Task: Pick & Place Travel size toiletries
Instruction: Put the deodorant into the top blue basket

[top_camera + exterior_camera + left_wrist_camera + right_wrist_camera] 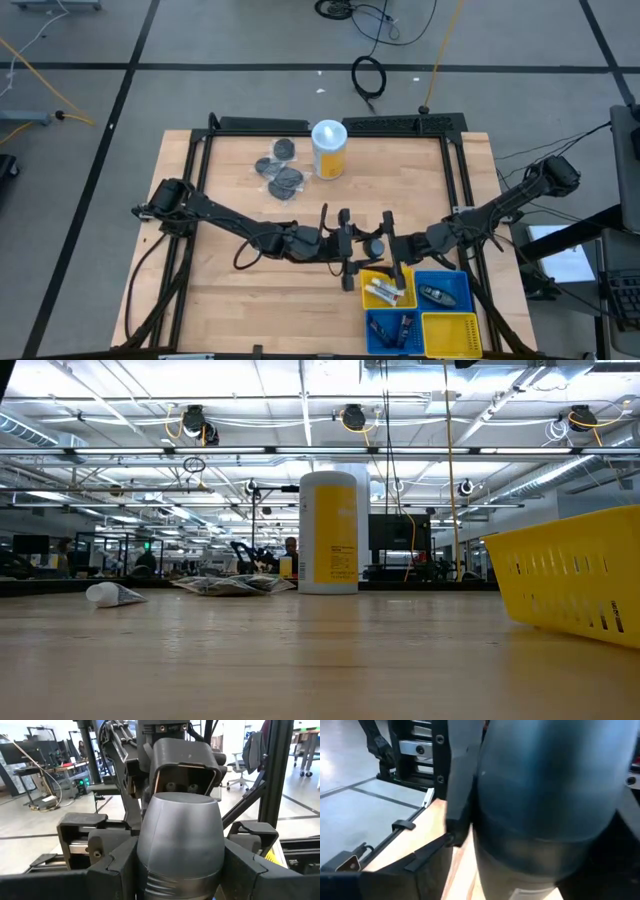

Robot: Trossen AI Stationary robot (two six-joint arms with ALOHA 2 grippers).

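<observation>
A grey, rounded toiletry [180, 830] sits between the fingers of my left gripper [180, 870], which is shut on it. In the high view it shows as a small grey round shape [372, 245] above the middle of the table. My right gripper [392, 248] faces the left one at the same height and stands open. The grey toiletry [545, 795] fills its wrist view, between its fingers; whether they touch it I cannot tell. Several grey packets [280, 170] lie flat at the far side, and a white tube [113, 595] lies on the table. My left gripper pinches the grey toiletry between its two fingers, at the ridged lower end [150, 882]. The fingers [115, 865] come level from the table's left. The toiletry is lifted clear of the table, and its rounded end points up.
A yellow-and-white canister [329, 150] stands at the far middle. At the near right are four small bins: a yellow one [372, 276] with white tubes, a blue one [458, 282] with a dark item, another blue one [372, 335] and a yellow one [450, 335].
</observation>
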